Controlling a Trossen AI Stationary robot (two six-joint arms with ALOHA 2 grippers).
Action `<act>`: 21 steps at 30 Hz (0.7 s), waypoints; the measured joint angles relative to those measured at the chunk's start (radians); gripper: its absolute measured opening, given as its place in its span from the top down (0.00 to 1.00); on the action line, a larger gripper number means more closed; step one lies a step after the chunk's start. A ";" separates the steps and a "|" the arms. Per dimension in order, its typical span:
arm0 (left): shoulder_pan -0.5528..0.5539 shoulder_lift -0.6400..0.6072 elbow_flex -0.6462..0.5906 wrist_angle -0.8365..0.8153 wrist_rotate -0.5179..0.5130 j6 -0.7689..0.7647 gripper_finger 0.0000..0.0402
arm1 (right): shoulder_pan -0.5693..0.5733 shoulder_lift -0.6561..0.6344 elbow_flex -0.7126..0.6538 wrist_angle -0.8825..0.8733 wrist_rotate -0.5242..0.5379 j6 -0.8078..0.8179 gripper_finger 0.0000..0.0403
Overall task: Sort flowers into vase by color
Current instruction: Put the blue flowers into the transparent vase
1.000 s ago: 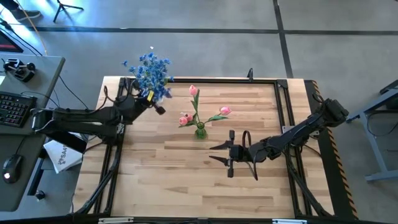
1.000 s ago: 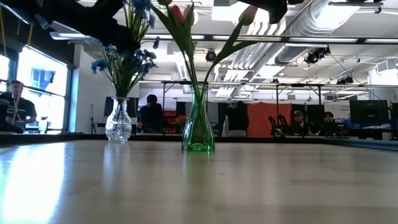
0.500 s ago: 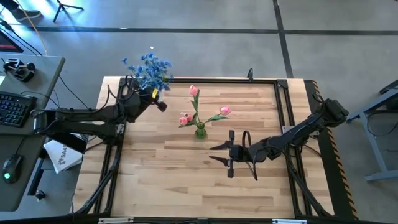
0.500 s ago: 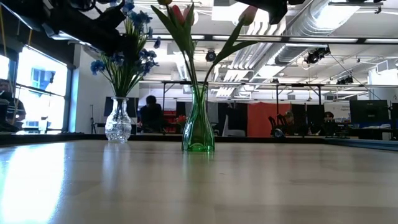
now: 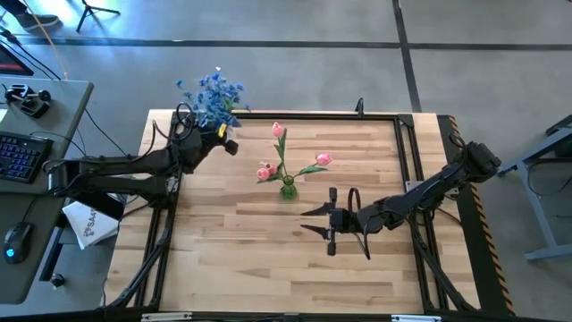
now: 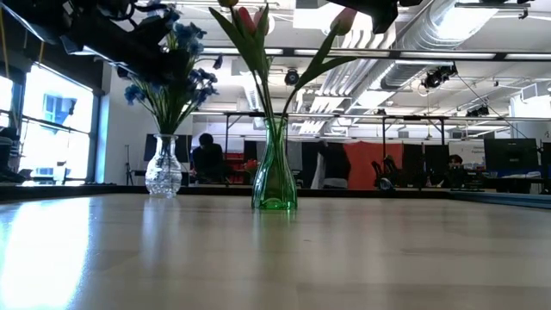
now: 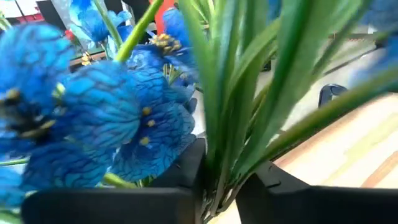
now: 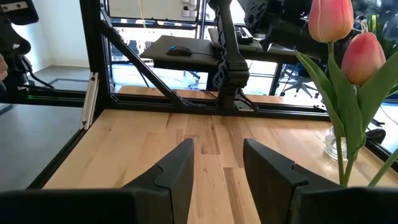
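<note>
A spray of blue blossoms [image 5: 212,93] stands over the table's far left corner, above a clear glass vase [image 6: 164,168] that holds green stems. My left gripper [image 5: 220,136] is opening around green stems just under the blossoms [image 7: 93,112]. Whether these stems reach into the clear vase, I cannot tell. Four pink tulips [image 5: 278,131] stand with their stems in a green glass vase [image 5: 287,189] near the table's middle. My right gripper [image 5: 306,220] hovers open on the near right side of that vase, touching nothing. My left gripper has a bundle of thin green stems and leaves [image 7: 219,163] between its two fingers [image 7: 186,168], just below the blue blossoms. The fingers come level from the table's left and lie across the stems. The stems stand roughly upright, blossoms above the fingers.
A black metal frame [image 5: 407,134] runs around the wooden table top. The green vase [image 6: 275,172] with tulips [image 8: 328,18] stands between the two arms. Bare wood [image 5: 250,259] lies toward the near edge. A desk with a keyboard [image 5: 18,156] stands off the table's left.
My left gripper has moved a little toward the table's far edge, opening around the stems. The blue blossoms have shifted with it toward the far left corner. My right arm has kept still.
</note>
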 joint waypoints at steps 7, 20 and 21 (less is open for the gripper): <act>0.000 -0.017 0.104 -0.193 0.039 -0.001 0.72 | 0.000 0.000 0.000 0.000 0.000 0.000 0.67; -0.031 -0.017 0.273 -0.462 0.142 -0.095 0.62 | 0.000 0.000 0.000 -0.036 -0.002 0.027 0.67; -0.036 -0.017 0.282 -0.467 0.142 -0.095 0.62 | 0.000 0.000 0.000 -0.036 -0.002 0.027 0.67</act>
